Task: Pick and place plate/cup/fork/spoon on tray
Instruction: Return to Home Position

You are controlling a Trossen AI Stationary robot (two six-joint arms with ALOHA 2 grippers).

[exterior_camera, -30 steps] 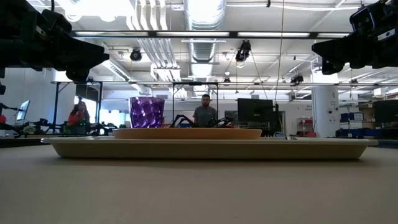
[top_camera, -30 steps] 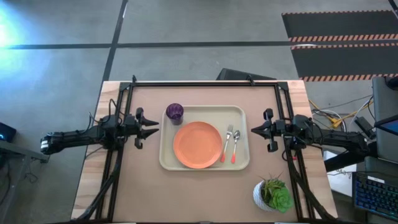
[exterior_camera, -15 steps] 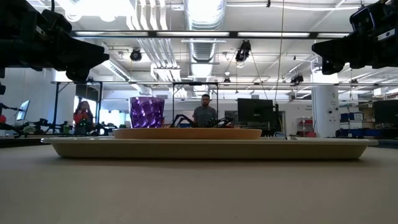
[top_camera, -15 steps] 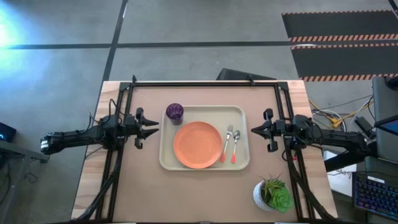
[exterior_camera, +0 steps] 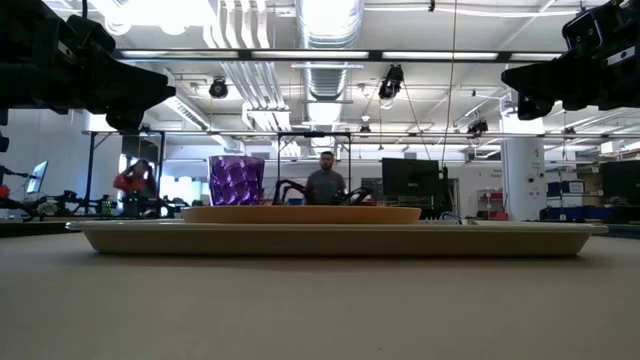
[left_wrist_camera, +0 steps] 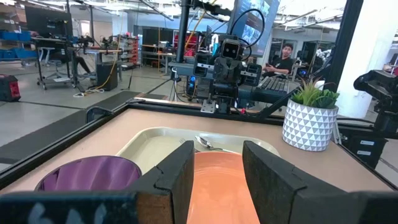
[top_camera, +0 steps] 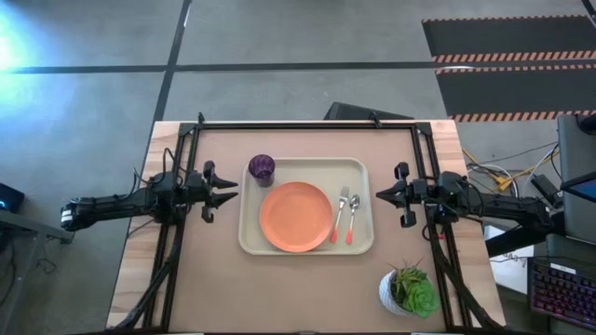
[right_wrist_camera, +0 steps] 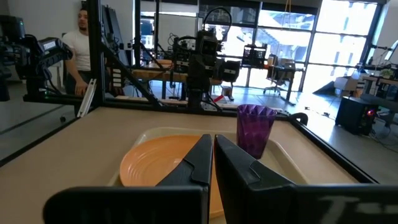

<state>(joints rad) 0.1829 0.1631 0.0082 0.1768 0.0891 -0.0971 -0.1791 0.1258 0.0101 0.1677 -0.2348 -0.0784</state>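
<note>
The tray (top_camera: pixel 306 244) holds the plate (top_camera: pixel 295 216), cup (top_camera: pixel 262 168), fork (top_camera: pixel 339 213) and spoon (top_camera: pixel 352 218); left gripper (top_camera: pixel 233 190) waits beside it, fingers apart — empty; right gripper (top_camera: pixel 379 194) opposite, fingers pressed together — nothing held.

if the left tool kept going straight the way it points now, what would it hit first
Probably the round orange plastic plate on the cream rectangular tray. The open left tool aims across it, with the dark purple cup off to one side. Its height is unclear, so it might pass above.

Bright ceiling lights, window glare, soft shadows, sharp.
</note>
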